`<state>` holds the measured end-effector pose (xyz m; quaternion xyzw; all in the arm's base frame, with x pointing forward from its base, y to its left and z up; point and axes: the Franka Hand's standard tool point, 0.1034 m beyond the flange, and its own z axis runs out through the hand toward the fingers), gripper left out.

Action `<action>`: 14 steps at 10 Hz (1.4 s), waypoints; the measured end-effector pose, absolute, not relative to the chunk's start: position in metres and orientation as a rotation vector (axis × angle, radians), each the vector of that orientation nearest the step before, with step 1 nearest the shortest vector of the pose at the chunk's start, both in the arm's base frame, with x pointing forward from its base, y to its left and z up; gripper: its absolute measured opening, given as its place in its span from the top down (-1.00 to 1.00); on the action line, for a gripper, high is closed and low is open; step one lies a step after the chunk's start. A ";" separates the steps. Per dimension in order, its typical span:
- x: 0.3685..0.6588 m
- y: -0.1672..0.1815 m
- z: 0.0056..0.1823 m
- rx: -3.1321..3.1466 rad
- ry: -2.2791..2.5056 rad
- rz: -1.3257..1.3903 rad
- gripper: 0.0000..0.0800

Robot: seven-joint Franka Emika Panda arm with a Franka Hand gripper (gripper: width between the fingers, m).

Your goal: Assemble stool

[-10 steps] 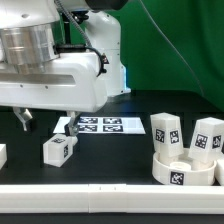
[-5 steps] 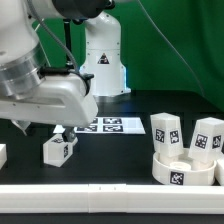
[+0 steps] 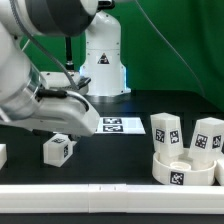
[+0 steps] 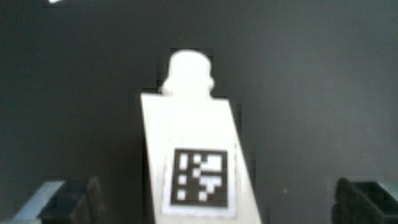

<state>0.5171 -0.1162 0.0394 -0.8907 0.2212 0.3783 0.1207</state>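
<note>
Hand (image 4: 210,202) wide open, empty, poised over a loose stool leg (image 4: 192,135) lying on the dark desk (image 4: 71,80), leg centred between its fingers. Step looks like reaching for another leg. Next: descend squarely, close across the leg's sides.

A black table (image 3: 115,150) carries everything. The marker board (image 3: 118,125) lies flat on it at the back. Nearer than the board, toward the exterior view's left, sits one leg (image 3: 58,150). Toward the right rests the seat (image 3: 185,170), with two legs (image 3: 166,133) standing in it.
</note>
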 end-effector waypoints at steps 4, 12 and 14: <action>0.522 -0.120 0.031 -2.579 0.618 1.152 -0.62; 0.515 -0.117 0.022 -2.548 0.609 1.207 -0.62; 0.514 -0.121 0.016 -2.491 0.588 1.302 -0.62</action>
